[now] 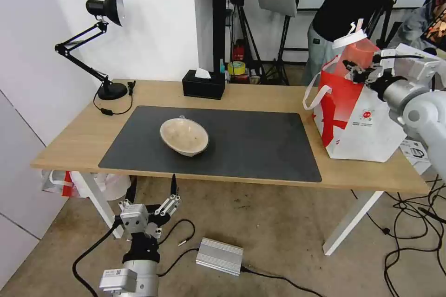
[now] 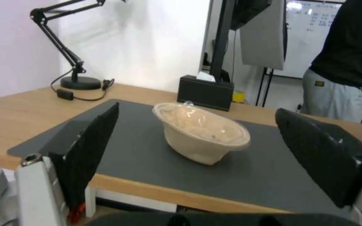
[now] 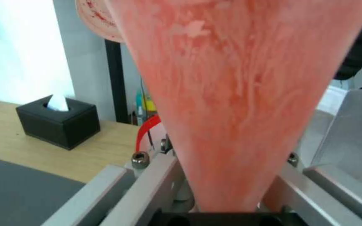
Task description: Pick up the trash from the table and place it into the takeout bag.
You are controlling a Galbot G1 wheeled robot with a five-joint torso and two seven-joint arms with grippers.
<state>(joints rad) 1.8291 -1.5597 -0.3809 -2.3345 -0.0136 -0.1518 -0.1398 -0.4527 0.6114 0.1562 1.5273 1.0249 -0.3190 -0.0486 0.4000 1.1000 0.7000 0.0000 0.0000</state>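
Observation:
A tall red translucent cup point(image 1: 358, 53) with a white lid hangs tilted over the open top of the red-and-white takeout bag point(image 1: 357, 125). My right gripper point(image 1: 361, 73) is shut on it. The right wrist view has the cup point(image 3: 239, 110) close up between that gripper's fingers point(image 3: 122, 185). The bag stands at the right end of the light-wood table point(image 1: 69, 139). A shallow beige soiled bowl point(image 1: 184, 136) point(image 2: 202, 133) rests on the dark grey mat point(image 1: 260, 144). My left gripper point(image 1: 152, 189) point(image 2: 198, 110) hangs open in front of the table's front edge, facing the bowl.
A black tissue box point(image 1: 203, 84) point(image 3: 57, 125) sits at the table's back edge. A black desk lamp point(image 1: 104, 46) stands at the back left. A person in black stands behind the bag. A silver box point(image 1: 219, 255) and cables lie on the floor.

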